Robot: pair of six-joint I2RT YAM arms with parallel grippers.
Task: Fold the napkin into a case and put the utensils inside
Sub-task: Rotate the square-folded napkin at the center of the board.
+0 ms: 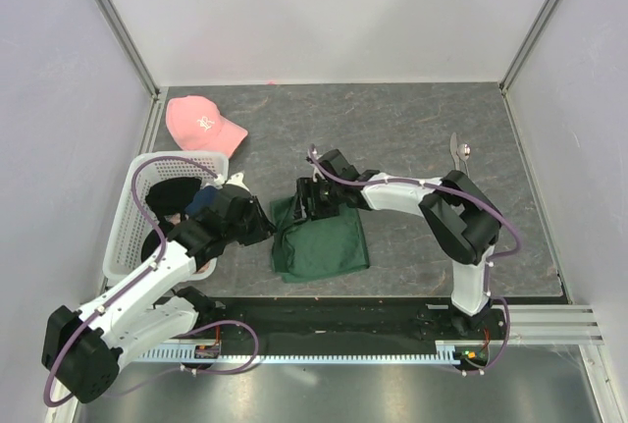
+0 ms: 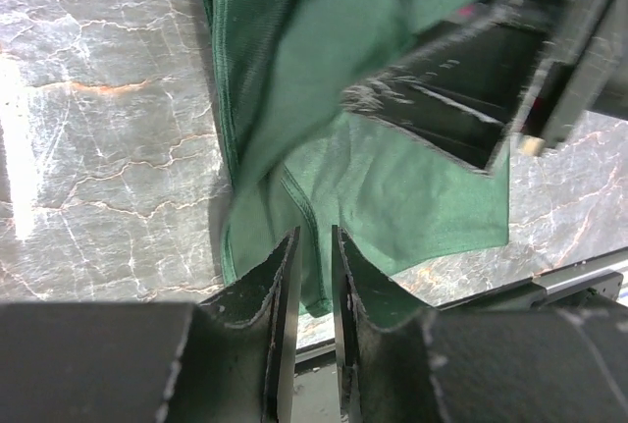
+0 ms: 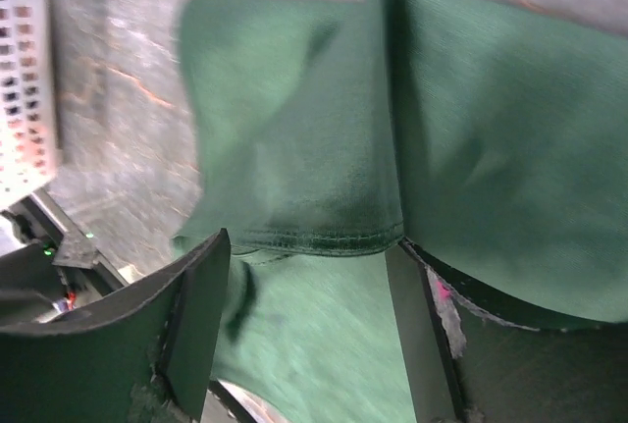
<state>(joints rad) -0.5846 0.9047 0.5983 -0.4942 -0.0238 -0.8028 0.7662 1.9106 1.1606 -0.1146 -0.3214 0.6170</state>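
From the top, the green napkin (image 1: pixel 324 246) is lying bunched up on the desk (image 1: pixel 412 119), a bit toward 6 o'clock from the middle. The left pincer (image 1: pixel 260 222) is sitting at the napkin's 9 o'clock edge. The right pincer (image 1: pixel 304 202) is hanging over its 11 o'clock corner. The utensils (image 1: pixel 461 154) are lying side by side far off at 2 o'clock, well apart from the cloth. A pink cap (image 1: pixel 201 124) is resting at 10 o'clock, and a white basket (image 1: pixel 128 217) is standing at 9 o'clock.

In the left wrist view, the left pincer (image 2: pixel 314 246) is showing only a thin gap. The napkin (image 2: pixel 412 197) is reaching that gap at 6 o'clock, with one flap rising toward 12 o'clock. The pincer is not squeezing the cloth.

In the right wrist view, the right pincer (image 3: pixel 306 246) is standing wide. The napkin's (image 3: pixel 294 129) stitched edge is running across between the two fingers, and nothing is being squeezed. The basket (image 3: pixel 25 70) is peeking in at 9 o'clock.
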